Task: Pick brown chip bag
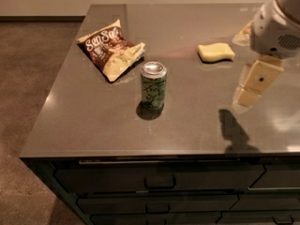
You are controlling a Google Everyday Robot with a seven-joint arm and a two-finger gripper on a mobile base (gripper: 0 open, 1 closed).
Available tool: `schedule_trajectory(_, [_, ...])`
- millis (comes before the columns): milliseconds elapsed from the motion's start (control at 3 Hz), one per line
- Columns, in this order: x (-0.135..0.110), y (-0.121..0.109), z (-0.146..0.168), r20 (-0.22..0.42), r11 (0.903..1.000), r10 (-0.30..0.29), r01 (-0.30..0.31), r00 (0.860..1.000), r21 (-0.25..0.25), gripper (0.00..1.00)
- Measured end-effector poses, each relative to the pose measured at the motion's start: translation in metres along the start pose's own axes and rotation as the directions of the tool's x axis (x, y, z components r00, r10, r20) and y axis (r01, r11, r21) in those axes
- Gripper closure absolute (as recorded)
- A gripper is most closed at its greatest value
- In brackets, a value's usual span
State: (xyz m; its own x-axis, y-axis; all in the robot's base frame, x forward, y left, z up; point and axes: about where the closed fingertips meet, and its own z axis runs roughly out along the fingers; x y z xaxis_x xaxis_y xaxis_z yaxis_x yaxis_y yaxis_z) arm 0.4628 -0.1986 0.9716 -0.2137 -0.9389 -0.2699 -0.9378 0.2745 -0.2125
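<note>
The brown chip bag (111, 49) lies flat on the grey counter (93, 121) at the back left, glossy dark brown with white lettering and a pale cream end toward the can. The gripper (253, 86) hangs above the counter at the right, far to the right of the bag, holding nothing. Its shadow falls on the counter below it.
A green can (153, 85) stands upright in the middle, just in front and right of the bag. A pale yellow sponge (215, 52) lies at the back right. The counter's front edge has drawers (159, 182) below. Floor lies to the left.
</note>
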Motion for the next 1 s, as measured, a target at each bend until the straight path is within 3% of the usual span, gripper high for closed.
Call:
schedule_trajectory(667, [-0.064,-0.06,0.04,0.113,0.9993,0.025,-0.022,0.993,-0.032,0.0])
schedule_trajectory(1000, [-0.098,-0.095,0.062,0.118,1.0,-0.003,0.004,0.993,-0.005,0.0])
